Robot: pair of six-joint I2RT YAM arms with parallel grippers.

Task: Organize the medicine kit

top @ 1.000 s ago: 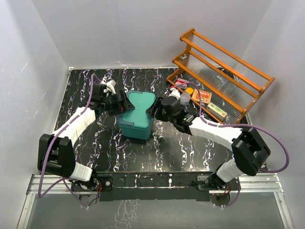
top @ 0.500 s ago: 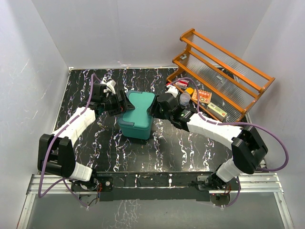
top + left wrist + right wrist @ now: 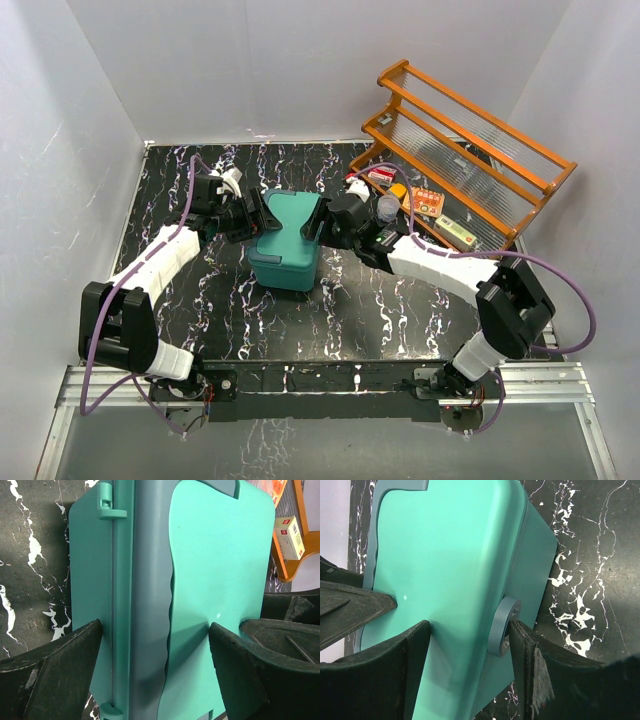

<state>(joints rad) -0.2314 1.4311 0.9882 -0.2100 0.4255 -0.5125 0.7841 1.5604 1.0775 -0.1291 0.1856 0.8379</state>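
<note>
The teal-green medicine kit (image 3: 288,240) stands lid-closed in the middle of the black marble table. My left gripper (image 3: 258,215) clamps its left, hinged edge. In the left wrist view (image 3: 155,630) one finger lies on the lid (image 3: 215,570) and the other against the rear wall. My right gripper (image 3: 318,222) clamps the kit's right edge. In the right wrist view (image 3: 470,627) one finger presses on the lid (image 3: 450,555) and the other on a round blue disc (image 3: 501,625) on the side wall.
An orange tiered rack (image 3: 470,140) stands at the back right. Small medicine boxes (image 3: 425,200) and a small bottle (image 3: 388,207) lie at its foot, close behind my right arm. A white and red box (image 3: 289,536) shows in the left wrist view.
My right gripper has moved only slightly left at the kit's right edge. The left gripper and the kit have stayed in place.
</note>
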